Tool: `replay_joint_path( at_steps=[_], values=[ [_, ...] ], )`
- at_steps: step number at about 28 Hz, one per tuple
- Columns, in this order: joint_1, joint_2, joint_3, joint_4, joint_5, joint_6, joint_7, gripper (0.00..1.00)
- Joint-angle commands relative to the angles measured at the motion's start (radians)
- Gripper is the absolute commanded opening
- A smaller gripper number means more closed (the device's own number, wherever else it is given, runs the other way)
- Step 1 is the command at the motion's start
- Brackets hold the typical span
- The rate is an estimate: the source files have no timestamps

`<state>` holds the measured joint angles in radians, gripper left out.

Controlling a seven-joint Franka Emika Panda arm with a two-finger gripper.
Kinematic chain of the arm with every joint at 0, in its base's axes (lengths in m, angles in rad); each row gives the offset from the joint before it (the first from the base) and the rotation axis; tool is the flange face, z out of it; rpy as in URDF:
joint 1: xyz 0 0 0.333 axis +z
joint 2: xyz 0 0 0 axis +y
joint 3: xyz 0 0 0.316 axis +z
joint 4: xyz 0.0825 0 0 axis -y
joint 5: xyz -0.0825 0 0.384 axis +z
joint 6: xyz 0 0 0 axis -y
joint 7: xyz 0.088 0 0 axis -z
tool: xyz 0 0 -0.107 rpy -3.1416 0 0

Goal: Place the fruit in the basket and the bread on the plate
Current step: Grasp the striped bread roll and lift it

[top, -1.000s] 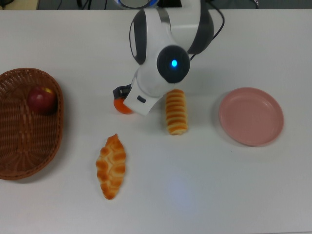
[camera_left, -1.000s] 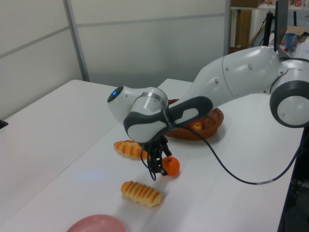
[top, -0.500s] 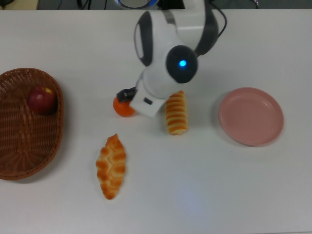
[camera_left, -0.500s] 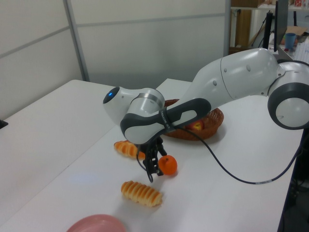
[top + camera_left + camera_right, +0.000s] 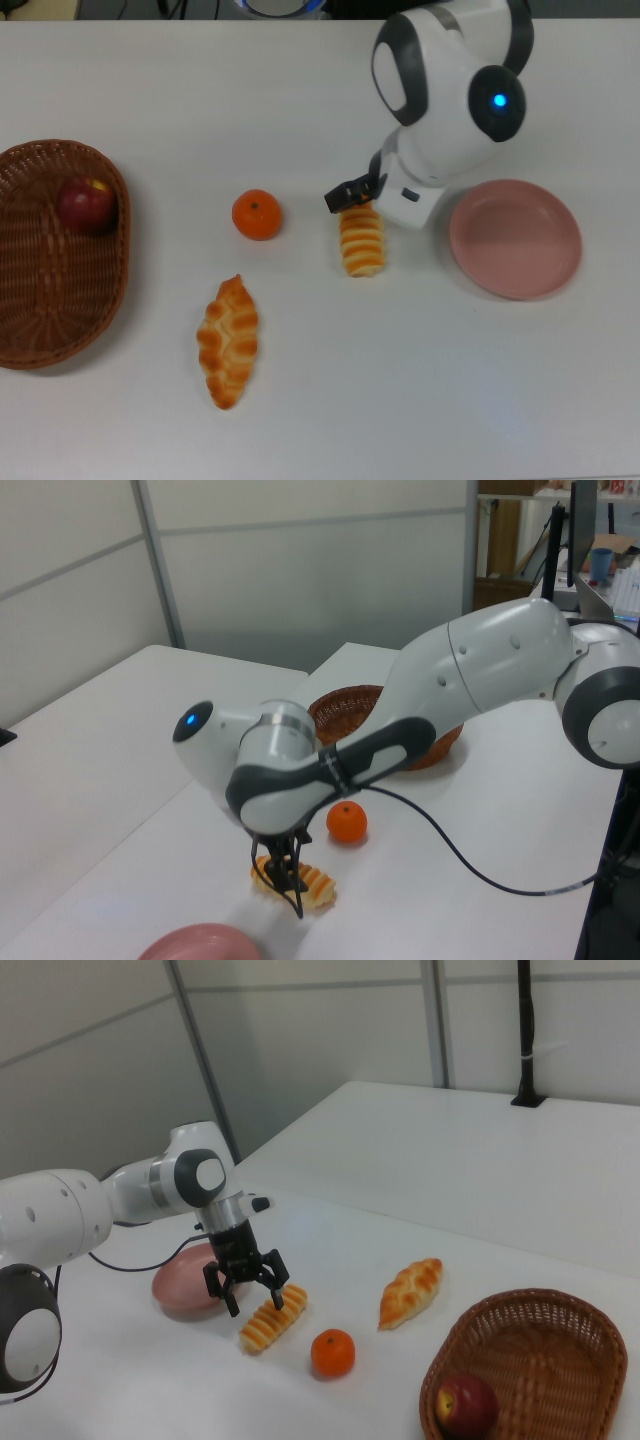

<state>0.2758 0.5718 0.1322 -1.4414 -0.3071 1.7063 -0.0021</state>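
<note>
My gripper [image 5: 358, 199] [image 5: 253, 1292] is open and low over the far end of the ridged bread [image 5: 362, 240] [image 5: 270, 1320], one finger on each side of it. The left view shows the fingertips [image 5: 297, 904] down at that loaf [image 5: 318, 888]. The mandarin [image 5: 257, 214] [image 5: 346, 822] lies alone on the table, to the top view's left of the loaf. Nearer the front lies the braided bread [image 5: 228, 340] [image 5: 410, 1292]. The apple [image 5: 85, 205] [image 5: 465, 1402] sits inside the wicker basket [image 5: 40, 320] [image 5: 560, 1325]. The pink plate [image 5: 515, 238] [image 5: 180, 1282] holds nothing.
The arm's white body [image 5: 445, 90] hangs over the table behind the plate. A black cable [image 5: 470, 865] trails from the arm across the table in the left view. The basket [image 5: 345, 702] is partly hidden behind the arm there.
The gripper has left the mandarin and swung to the top view's right, coming over the ridged bread. The mandarin stays on the table where it was.
</note>
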Motion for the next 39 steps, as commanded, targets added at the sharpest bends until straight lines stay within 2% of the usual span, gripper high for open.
replay_joint_path(
  at_steps=[1, 4, 5, 6, 8, 9, 21, 29, 31, 32, 36, 37, 39],
  values=[
    [0.037, 0.048, -0.003, -0.011, -0.087, 0.033, 0.057, 1.0],
    [0.051, 0.065, -0.003, -0.011, -0.102, 0.035, 0.067, 0.99],
    [0.052, 0.068, -0.003, -0.011, -0.105, 0.035, 0.065, 0.63],
    [0.052, 0.068, -0.003, -0.011, -0.104, 0.035, 0.065, 0.38],
    [0.052, 0.068, -0.003, -0.011, -0.102, 0.035, 0.068, 0.04],
    [0.052, 0.066, -0.003, -0.01, -0.102, 0.035, 0.074, 0.0],
    [0.046, 0.03, -0.006, 0.026, -0.099, 0.033, 0.096, 0.0],
    [0.052, -0.036, 0.003, 0.033, -0.09, 0.032, 0.112, 0.0],
    [0.054, -0.035, 0.03, 0.055, -0.09, 0.032, 0.126, 0.0],
    [0.052, -0.032, 0.074, 0.07, -0.095, 0.033, 0.132, 0.0],
    [0.055, -0.029, 0.133, 0.082, -0.099, 0.036, 0.132, 0.0],
    [0.065, -0.029, 0.162, 0.082, -0.102, 0.044, 0.131, 0.0],
    [0.083, -0.027, 0.176, 0.081, -0.102, 0.074, 0.131, 0.0]
  ],
)
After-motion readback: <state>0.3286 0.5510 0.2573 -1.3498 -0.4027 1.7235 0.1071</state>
